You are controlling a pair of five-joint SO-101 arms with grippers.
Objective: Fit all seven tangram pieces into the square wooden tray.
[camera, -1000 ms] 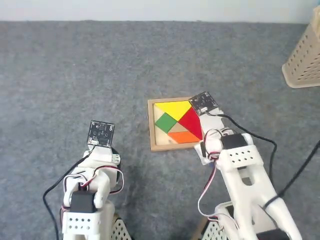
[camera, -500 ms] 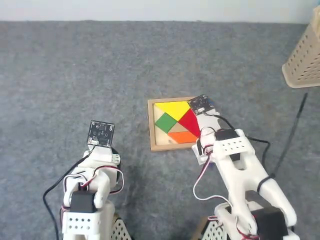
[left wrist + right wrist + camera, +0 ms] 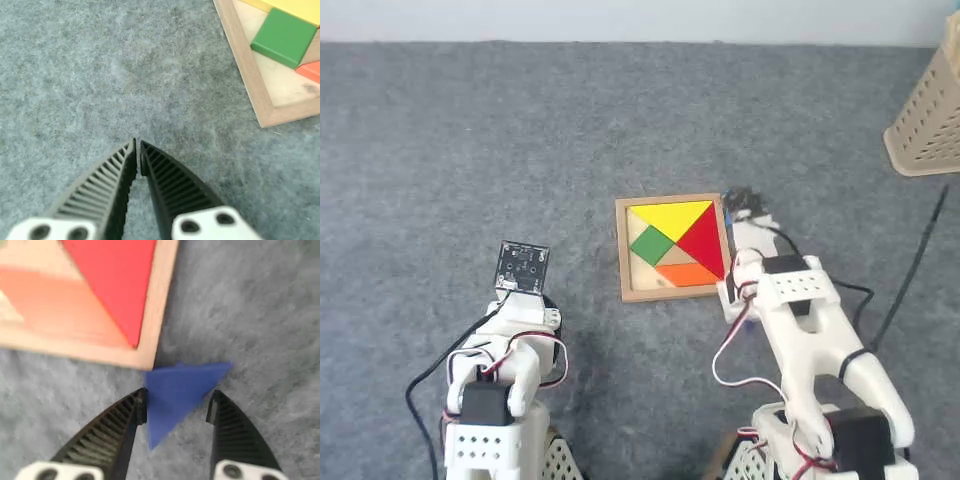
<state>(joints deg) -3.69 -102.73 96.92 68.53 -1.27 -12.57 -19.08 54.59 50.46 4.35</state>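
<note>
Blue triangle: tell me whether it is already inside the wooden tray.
No, the blue triangle lies on the carpet outside the wooden tray's corner, between the right gripper's fingers.

beige slotted basket (image 3: 930, 110) at the far right edge of grey carpet (image 3: 470, 130)

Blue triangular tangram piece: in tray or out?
Out. The blue triangular piece lies on grey carpet beside the square wooden tray's corner, between the right gripper's open fingers.
</note>
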